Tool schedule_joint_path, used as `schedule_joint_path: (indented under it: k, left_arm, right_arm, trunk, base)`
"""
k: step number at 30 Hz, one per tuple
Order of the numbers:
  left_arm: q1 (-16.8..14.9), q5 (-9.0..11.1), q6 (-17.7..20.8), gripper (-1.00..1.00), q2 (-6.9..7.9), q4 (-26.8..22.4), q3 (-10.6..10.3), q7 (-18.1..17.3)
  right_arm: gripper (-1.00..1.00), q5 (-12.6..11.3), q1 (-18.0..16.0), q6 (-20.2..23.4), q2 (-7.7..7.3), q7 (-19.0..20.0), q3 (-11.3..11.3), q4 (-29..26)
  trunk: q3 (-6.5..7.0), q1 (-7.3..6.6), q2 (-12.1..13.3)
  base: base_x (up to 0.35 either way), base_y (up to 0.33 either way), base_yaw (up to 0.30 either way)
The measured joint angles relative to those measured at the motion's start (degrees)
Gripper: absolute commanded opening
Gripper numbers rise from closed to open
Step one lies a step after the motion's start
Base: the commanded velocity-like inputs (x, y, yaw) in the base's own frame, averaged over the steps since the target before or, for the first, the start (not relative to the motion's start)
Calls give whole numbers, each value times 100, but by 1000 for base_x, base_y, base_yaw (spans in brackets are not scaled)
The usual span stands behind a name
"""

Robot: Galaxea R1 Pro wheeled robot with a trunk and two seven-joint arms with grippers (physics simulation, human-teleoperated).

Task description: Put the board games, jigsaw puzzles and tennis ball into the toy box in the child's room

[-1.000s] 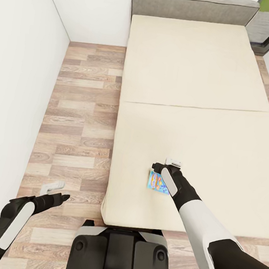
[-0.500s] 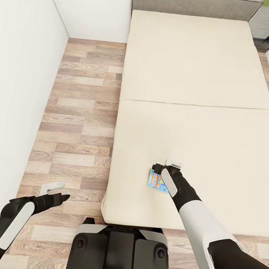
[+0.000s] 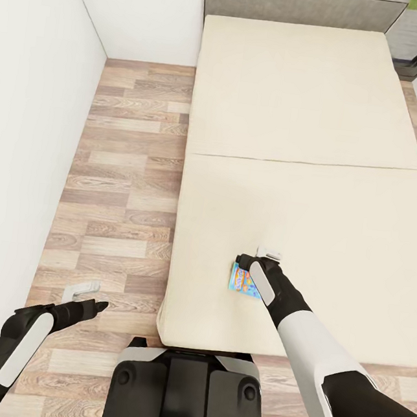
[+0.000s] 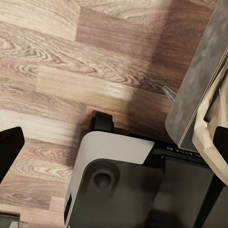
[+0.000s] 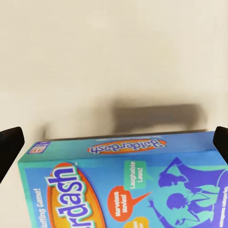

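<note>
Right claw [image 3: 270, 250] hovering over the small blue board game [image 3: 244, 282], fingers spread either side of it.

The game is lying flat near the beige bed's [image 3: 311, 117] six o'clock edge; the left claw [image 3: 81, 289], spread, is hanging over wood-plank floor [image 3: 129, 160] at eight o'clock, a white wall [image 3: 20, 146] bordering it.

Both arms are black with long white oval patches on the forearms. The right arm [image 3: 319, 372] has a big white sleeve part, then black again. The base [image 3: 185, 395] is dark grey with a pale rim and two round knobs.
</note>
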Motion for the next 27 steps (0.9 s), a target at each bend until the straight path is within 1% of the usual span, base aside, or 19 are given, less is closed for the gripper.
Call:
schedule_joint_path:
  k: [27]
  left_arm:
    - [0,1,0,100,-15,1,0,5]
  right_arm:
    - [100,0,0,8,-2,8,-9,63]
  trunk:
    - [-9,0,0]
  base:
    - [0,0,0]
